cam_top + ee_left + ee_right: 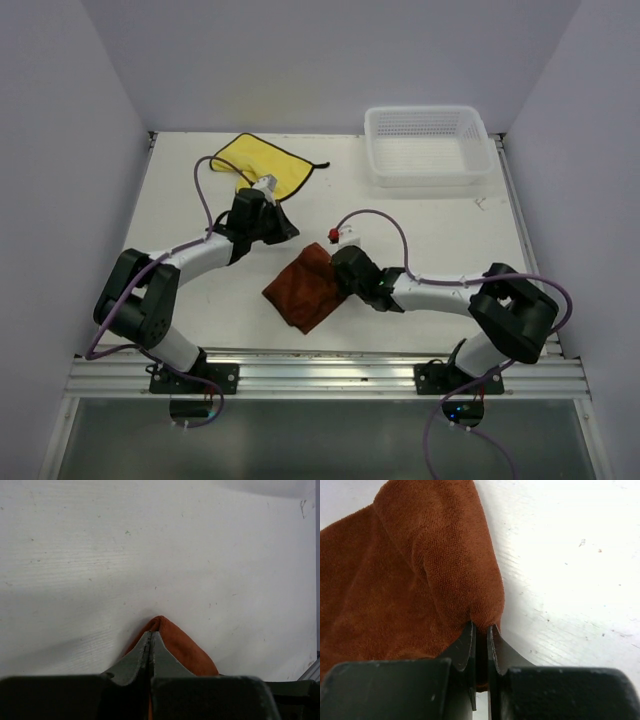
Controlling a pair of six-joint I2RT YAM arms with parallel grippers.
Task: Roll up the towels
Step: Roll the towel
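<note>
Rust-brown plush towel [302,290], rumpled, corner fold pinched in right gripper [480,628]

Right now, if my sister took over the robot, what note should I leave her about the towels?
Left end effector: shut, tips by a corner of the brown towel; whether it holds any cloth is unclear.
Right end effector: shut on the brown towel's folded edge.
Brown towel: mid-table, rumpled, not rolled.
Yellow towel: spread out at the far side, left of the basket.
Done: nothing rolled yet.
Left: roll both towels.
</note>
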